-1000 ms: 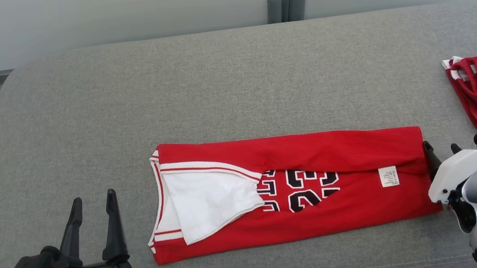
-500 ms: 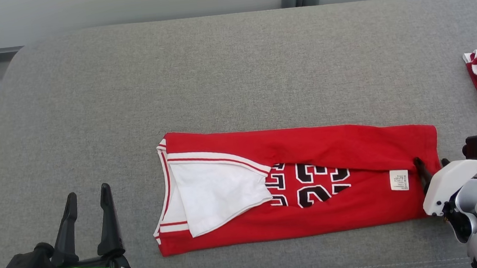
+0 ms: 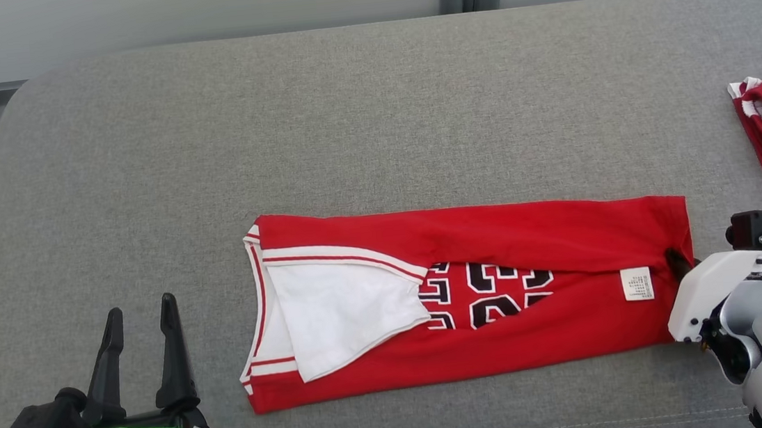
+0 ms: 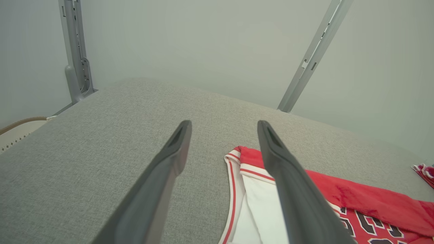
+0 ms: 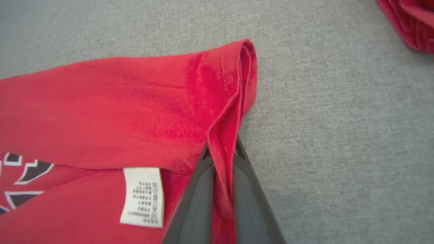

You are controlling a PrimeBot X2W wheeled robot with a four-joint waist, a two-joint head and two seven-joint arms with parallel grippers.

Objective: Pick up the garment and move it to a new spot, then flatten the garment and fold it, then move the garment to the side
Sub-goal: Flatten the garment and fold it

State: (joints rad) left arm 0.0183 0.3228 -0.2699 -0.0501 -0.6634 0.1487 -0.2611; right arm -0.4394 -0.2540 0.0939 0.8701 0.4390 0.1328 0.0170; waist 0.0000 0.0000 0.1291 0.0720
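Red basketball jersey (image 3: pixel 530 241) is lying folded lengthwise mid-cushion (image 3: pixel 344 119). Right gripper (image 5: pixel 222 154) is pinching its hem at 3 o'clock. Left gripper (image 3: pixel 140 308) is sitting open at 8 o'clock. Fabric is looking light, limp and probably slippery, so the hem corners seem the best hold.
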